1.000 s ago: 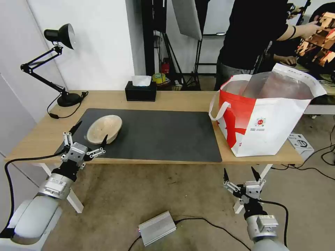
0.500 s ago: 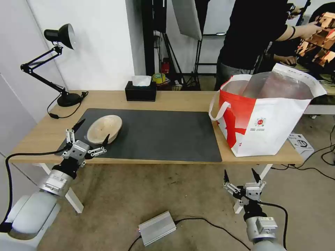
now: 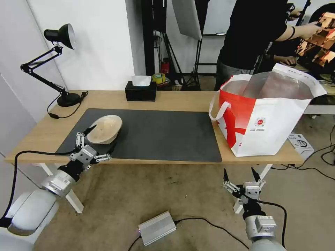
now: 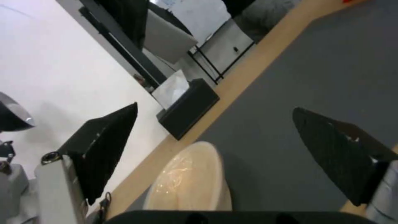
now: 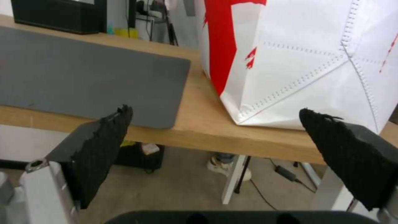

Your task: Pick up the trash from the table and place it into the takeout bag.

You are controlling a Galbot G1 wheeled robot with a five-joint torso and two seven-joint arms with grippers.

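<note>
A shallow tan bowl [image 3: 104, 128] lies on the dark grey mat [image 3: 160, 136] at the left of the table [image 3: 174, 101]. My left gripper [image 3: 100, 140] is open at the bowl's near rim, one finger on each side of it. In the left wrist view the bowl [image 4: 188, 182] sits low between the spread fingers [image 4: 104, 149]. The white-and-red takeout bag [image 3: 268, 118] stands open at the table's right end. My right gripper [image 3: 239, 170] hangs open below the table's front edge, facing the bag [image 5: 298, 62].
A black tissue box [image 3: 141, 90] and a black desk lamp [image 3: 59, 35] stand at the back of the table. A silver box [image 3: 157, 228] with cables lies on the floor between my arms. A person stands behind the bag.
My left gripper has moved right and down along the table's front edge until its open fingers flank the bowl's near rim. The right arm has hardly moved.
</note>
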